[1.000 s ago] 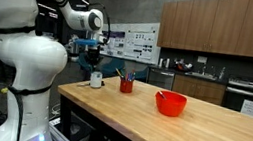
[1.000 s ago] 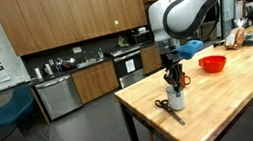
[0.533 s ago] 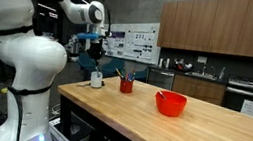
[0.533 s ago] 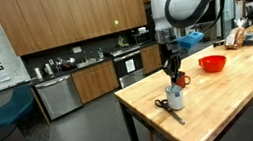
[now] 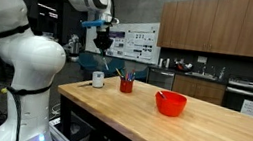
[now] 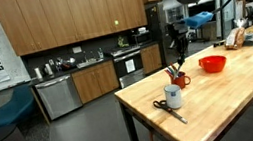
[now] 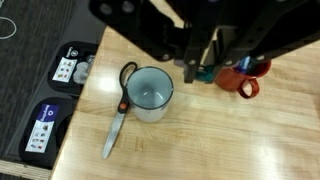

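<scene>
My gripper (image 5: 100,44) hangs high above the near end of the wooden table (image 5: 208,133); it also shows in the other exterior view (image 6: 176,51). In the wrist view its dark fingers (image 7: 205,68) close on a thin teal-tipped marker (image 7: 203,74) that points down. Below it stands a white mug (image 7: 150,92), empty inside, also seen in both exterior views (image 5: 97,78) (image 6: 174,97). Beside it a red mug (image 7: 240,80) holds pens (image 5: 126,85) (image 6: 179,79). Black-handled scissors (image 7: 118,115) lie against the white mug.
A red bowl (image 5: 170,103) (image 6: 213,64) sits further along the table. The table's edge runs close to the mugs (image 7: 95,60), and two boxes lie on the floor below (image 7: 68,68). Kitchen cabinets and a counter stand behind (image 6: 78,83).
The gripper has risen up and sideways from just above the mugs to well above them, with the thin marker in its fingers. The white mug and scissors have shifted slightly; the red mug and bowl have not moved.
</scene>
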{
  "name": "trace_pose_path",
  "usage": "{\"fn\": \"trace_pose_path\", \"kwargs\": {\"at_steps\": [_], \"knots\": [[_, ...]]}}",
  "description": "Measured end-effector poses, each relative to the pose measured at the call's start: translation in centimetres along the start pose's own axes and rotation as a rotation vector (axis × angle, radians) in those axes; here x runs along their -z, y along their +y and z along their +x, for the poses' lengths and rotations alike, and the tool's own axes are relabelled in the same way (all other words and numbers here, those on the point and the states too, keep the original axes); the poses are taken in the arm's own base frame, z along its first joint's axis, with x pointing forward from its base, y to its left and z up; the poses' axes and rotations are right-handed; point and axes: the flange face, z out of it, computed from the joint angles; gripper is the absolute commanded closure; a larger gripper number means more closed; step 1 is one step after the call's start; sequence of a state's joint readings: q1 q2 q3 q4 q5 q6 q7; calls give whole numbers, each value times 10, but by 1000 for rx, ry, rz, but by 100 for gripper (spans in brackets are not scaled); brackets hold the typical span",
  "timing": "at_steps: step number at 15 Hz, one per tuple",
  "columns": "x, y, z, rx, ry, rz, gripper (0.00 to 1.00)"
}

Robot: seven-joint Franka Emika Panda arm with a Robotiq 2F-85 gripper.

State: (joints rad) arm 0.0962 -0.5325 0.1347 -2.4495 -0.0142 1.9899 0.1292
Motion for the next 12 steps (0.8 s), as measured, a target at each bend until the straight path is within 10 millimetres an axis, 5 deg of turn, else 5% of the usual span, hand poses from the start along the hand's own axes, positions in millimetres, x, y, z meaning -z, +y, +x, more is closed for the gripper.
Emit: {"fn": "trace_pose_path", "kwargs": {"at_steps": [6,12], "knots": [[34,74,-3,-132,44,-57,97],[35,140,0,-252,67,-168,97]]}}
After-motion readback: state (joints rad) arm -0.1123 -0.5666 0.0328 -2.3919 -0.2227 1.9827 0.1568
